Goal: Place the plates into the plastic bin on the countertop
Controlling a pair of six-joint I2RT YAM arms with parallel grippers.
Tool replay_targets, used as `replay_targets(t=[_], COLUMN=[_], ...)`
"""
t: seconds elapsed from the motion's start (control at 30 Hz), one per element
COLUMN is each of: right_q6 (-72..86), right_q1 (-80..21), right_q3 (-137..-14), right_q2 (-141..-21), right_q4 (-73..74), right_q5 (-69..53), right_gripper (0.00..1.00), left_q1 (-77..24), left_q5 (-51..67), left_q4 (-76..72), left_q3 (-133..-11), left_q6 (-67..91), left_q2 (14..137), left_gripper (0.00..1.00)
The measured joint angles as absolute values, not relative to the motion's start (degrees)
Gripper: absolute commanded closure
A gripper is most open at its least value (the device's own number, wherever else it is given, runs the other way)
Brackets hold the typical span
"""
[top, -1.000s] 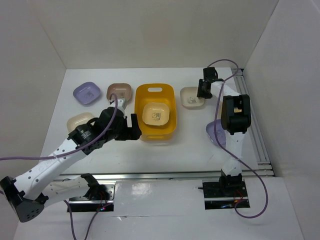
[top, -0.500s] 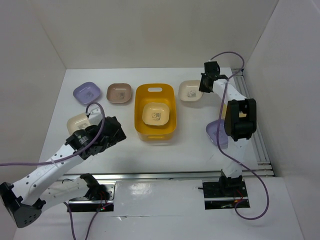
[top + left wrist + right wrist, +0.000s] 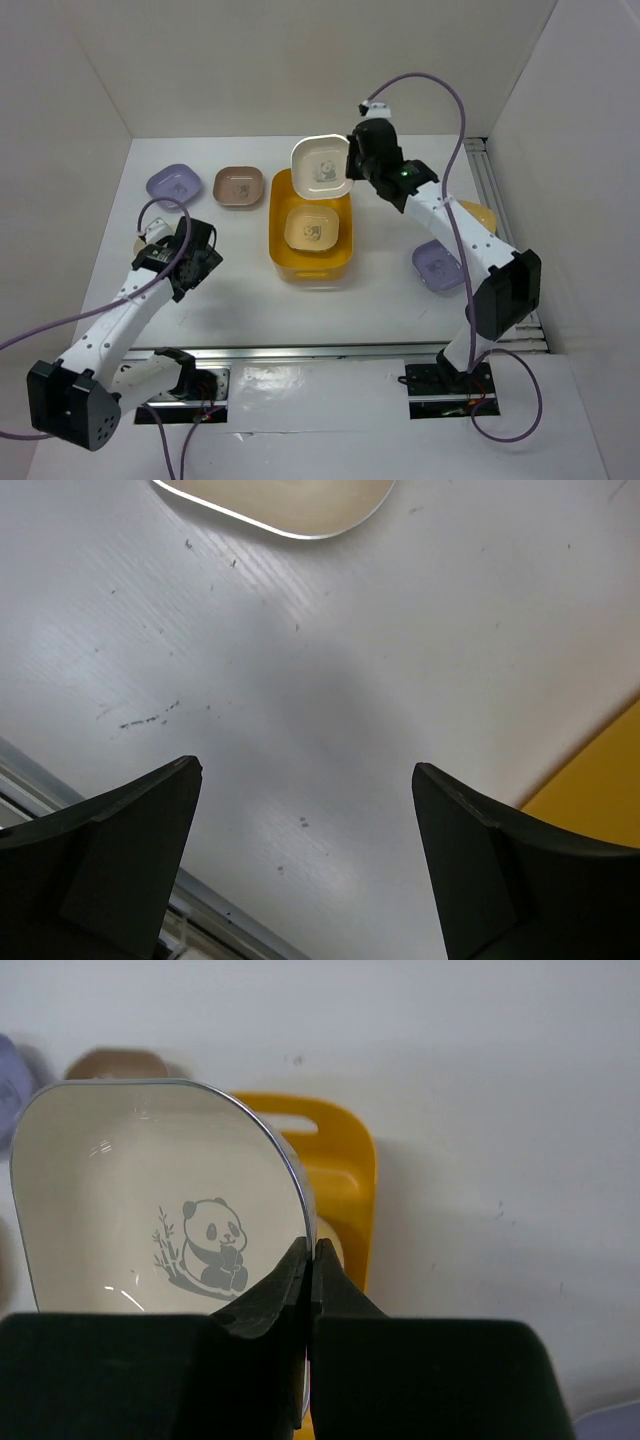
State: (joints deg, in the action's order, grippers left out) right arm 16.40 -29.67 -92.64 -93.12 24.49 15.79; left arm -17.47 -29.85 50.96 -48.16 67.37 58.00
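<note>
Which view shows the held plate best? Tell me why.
Right wrist: the held plate fills much of the frame's left half, panda clear, rim pinched by the right hand. Top view shows it small, tilted over the bin. Left wrist misses it.

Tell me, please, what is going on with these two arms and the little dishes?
The right gripper has its jaws shut on the rim of a cream panda plate, tilted above the far end of the orange-yellow bin, where another cream plate lies. The left gripper hangs open over the countertop. A lavender plate and a brown-pink plate sit outside it.
</note>
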Motion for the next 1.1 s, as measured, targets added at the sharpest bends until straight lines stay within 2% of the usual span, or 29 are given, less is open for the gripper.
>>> replay_targets(t=[0.17,0.37,0.5,0.57,0.67,0.77,0.8,0.87,0.9,0.93,1.0,1.03,1.1], right_q6=[20.91,24.88,26.35,27.09,27.46,27.81,27.73,27.4,27.11,27.03,25.89,25.39,24.12], right_q1=[-33.76,-36.58,-37.58,-37.76,-37.91,-38.0,-38.06,-38.35,-38.68,-39.22,-41.3,-42.54,-45.25], right_q3=[-83.44,-82.06,-82.08,-82.08,-82.13,-83.15,-84.09,-86.21,-86.96,-87.46,-88.16,-88.18,-88.12], right_q2=[-93.62,-97.3,-98.59,-99.42,-100.82,-102.19,-102.74,-103.81,-104.01,-104.01,-103.66,-103.26,-102.08], right_q4=[24.8,24.73,23.86,23.64,23.53,23.68,23.77,23.68,23.66,23.57,23.18,22.9,22.68], right_q5=[18.09,20.58,21.19,21.41,22.02,22.24,22.33,22.35,22.5,22.68,23.14,23.14,22.7], right_gripper=[1.0,1.0,0.83,0.6,0.59,0.41,0.41,0.3,0.2,0.13,0.12,0.04,0.0], left_q1=[-10.48,-5.63,-5.1,-4.43,-3.16,-2.26,-1.98,-1.63,-1.43,-1.13,-0.25,0.34,1.48], left_q5=[-26.65,-22.46,-20.88,-20.47,-20.05,-19.49,-19.25,-18.98,-18.9,-18.79,-18.57,-18.52,-18.0], left_q4=[48.01,45.19,45.06,45.08,45.08,44.84,44.75,44.29,44.07,43.94,43.51,43.24,42.7], left_q3=[-52.03,-56.66,-56.9,-56.9,-56.9,-56.88,-56.84,-56.36,-55.9,-55.37,-53.74,-52.88,-51.66], left_q6=[62.41,58.72,57.14,56.62,55.44,55.18,55.16,54.96,54.76,54.76,54.85,55.0,55.53], left_q2=[63.86,67.4,67.29,67.29,67.31,67.35,67.42,67.44,67.44,67.44,67.42,67.42,67.42], left_gripper=[0.0,0.0,0.0,0.0,0.0,0.0,0.0,0.0,0.0,0.0,0.0,0.0,0.0])
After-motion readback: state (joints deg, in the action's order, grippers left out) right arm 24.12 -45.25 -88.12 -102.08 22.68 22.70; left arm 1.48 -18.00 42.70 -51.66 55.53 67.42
